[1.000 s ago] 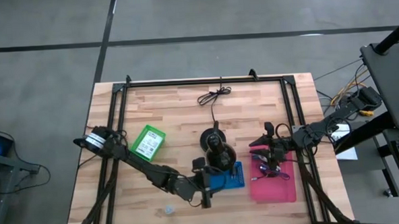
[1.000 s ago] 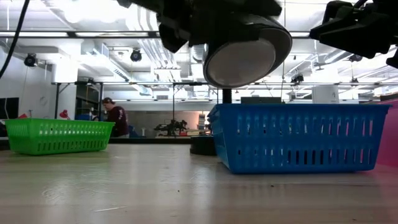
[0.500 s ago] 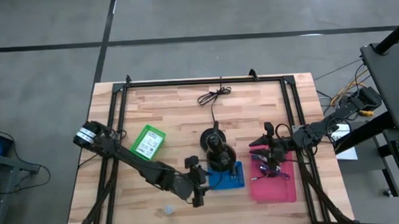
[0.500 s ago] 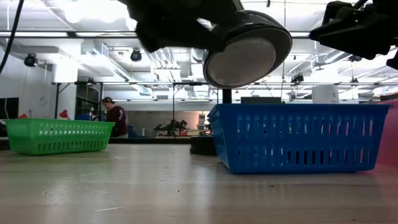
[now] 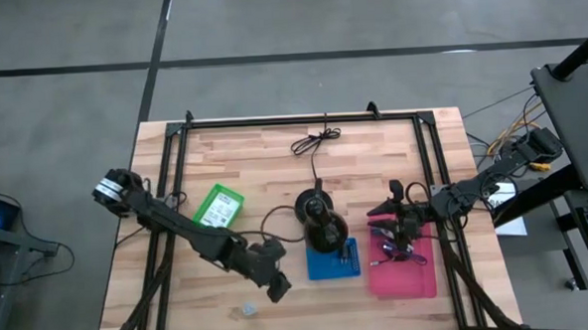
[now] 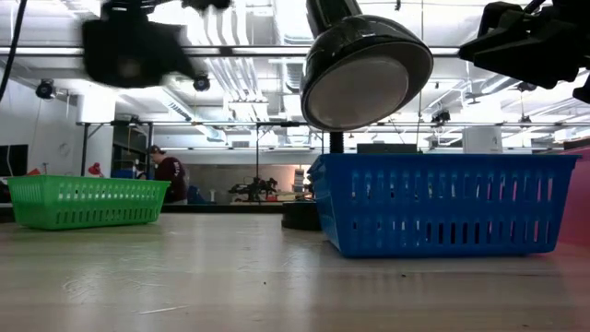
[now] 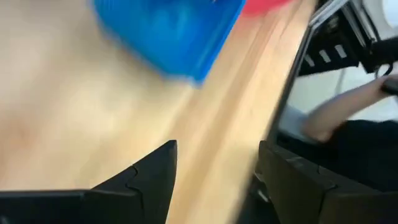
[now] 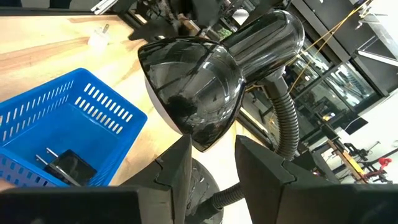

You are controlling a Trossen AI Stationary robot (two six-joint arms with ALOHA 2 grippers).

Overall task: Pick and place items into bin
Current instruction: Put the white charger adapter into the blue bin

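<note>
Bright ceiling light; left wrist view motion-blurred, others sharp

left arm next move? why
Probably carry the left gripper on toward the small clear item lying on the table near the front edge and lower over it. The gripper is open and empty, beside the blue bin, which already holds a black plug. The right gripper waits over the pink tray.

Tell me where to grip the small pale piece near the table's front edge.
Grip the small pale piece across its body, from straight above: it lies low and alone on the table, nothing crowding it. The left claw, open and empty, is nearest. The piece's finer shape is too small to tell.
</note>
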